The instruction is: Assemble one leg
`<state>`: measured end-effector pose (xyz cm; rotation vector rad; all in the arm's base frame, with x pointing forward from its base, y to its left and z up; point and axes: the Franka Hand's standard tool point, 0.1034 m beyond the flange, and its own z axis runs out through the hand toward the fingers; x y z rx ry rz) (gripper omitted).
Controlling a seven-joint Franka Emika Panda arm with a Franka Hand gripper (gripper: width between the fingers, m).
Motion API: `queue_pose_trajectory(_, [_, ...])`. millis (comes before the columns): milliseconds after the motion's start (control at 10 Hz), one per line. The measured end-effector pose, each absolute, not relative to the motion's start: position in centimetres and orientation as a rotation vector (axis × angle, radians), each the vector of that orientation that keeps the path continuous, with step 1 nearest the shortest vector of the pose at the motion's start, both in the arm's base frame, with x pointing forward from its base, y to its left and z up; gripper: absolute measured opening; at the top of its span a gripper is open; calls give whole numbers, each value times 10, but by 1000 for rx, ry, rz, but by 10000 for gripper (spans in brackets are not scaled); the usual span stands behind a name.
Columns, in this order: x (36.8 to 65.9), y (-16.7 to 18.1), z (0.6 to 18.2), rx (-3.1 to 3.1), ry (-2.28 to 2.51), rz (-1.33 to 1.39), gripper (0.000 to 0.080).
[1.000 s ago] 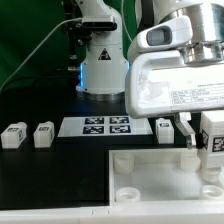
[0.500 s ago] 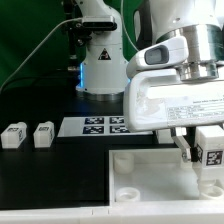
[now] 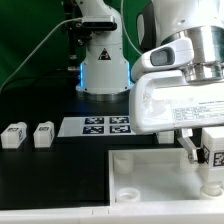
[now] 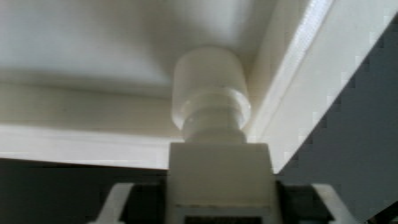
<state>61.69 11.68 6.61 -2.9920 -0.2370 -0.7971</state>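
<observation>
One leg (image 3: 214, 151) is clamped in my closed tool (image 3: 204, 149) at the exterior view's lower right, above the tray piece (image 3: 150, 172) corner; seating it appears not yet done.

Green backdrop (image 3: 25, 25); black tabletop (image 3: 50, 178)

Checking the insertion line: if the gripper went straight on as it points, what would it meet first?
The gripper holds the leg, whose round end would probably meet the white tray-like piece first, beside its rim; alignment with a socket is unclear.
</observation>
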Motion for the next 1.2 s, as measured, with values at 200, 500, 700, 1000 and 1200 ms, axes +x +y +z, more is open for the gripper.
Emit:
queue_pose_trajectory(200, [616,115,61,-2994,-236,-800,290])
queue_pose_trajectory(500, [615,118,56,-2988,-243,-822,290])
queue_pose_trajectory(700, [615,119,56,-2976,-244,-869,290])
queue_pose_trajectory(1000, [615,119,56,-2974,-244,-875,370])
queue_pose_trajectory(1200, [615,119,56,-2974,-245,-875,557])
